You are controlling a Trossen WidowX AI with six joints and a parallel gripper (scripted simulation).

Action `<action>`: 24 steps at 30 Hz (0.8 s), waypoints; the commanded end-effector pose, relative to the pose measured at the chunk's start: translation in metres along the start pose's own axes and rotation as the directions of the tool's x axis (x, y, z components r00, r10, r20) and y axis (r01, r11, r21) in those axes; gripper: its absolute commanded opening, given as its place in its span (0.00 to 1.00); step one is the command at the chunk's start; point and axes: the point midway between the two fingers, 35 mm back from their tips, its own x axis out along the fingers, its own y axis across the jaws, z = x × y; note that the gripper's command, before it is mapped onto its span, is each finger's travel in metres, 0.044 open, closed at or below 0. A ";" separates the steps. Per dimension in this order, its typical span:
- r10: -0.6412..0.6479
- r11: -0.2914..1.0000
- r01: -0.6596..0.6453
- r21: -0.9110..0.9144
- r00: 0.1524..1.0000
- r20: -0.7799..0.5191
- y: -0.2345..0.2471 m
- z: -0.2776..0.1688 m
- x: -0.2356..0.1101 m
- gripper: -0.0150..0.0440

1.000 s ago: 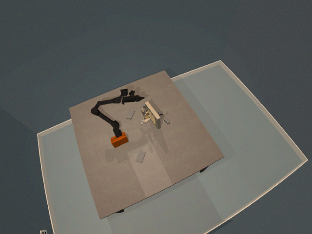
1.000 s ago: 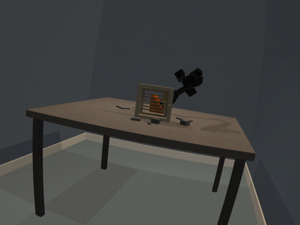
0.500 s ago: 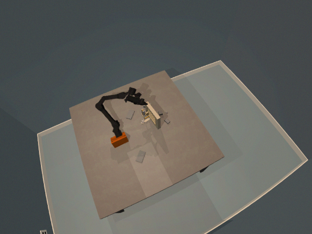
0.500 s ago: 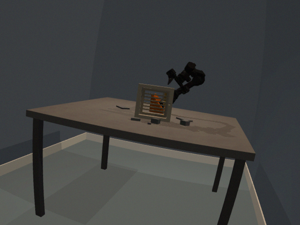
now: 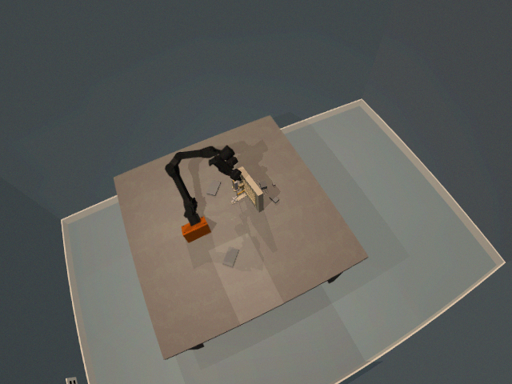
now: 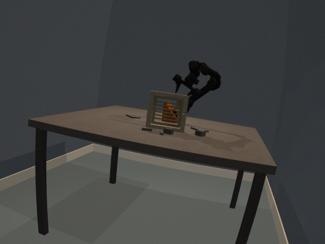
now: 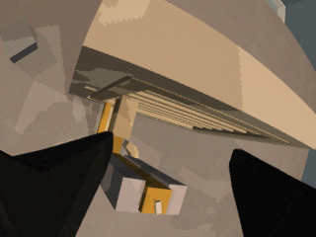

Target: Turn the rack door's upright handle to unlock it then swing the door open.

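- Rack door (image 5: 250, 192) (image 6: 158, 111) (image 7: 197, 120), slatted, stands upright with its beige frame (image 5: 250, 179) (image 6: 149, 110) (image 7: 193, 51) on the surface (image 5: 289, 252) (image 6: 91, 126); its exact angle is hard to tell.
- Upright handle (image 5: 236, 185) (image 7: 157, 197), orange between pale grey sides, is on the robot's side of the frame.
- End effector (image 5: 237, 177) (image 6: 183, 93) (image 7: 173, 149) is fairly wide, with nothing gripped; its fingertips are above the handle, one toward either side in the wrist view.
- Black arm (image 5: 181, 183) (image 6: 215, 79) bends over from its orange base (image 5: 196, 231) (image 6: 168, 113).
- Flat grey piece (image 5: 214, 188) lies between arm and frame; a grey plate (image 5: 230, 257) lies well apart from the frame.
- Dark block (image 6: 168, 130) sits near the frame's foot, on the side away from the robot.
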 end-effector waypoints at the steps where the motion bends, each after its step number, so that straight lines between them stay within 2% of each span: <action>1: 0.066 0.997 -0.064 0.045 0.997 -0.039 -0.004 -0.004 -0.004 0.76; 14: 0.327 0.918 -0.293 0.267 0.940 -0.093 -0.016 -0.015 -0.025 0.76; 24: 0.362 0.905 -0.321 0.280 0.926 -0.110 -0.014 -0.017 -0.018 0.76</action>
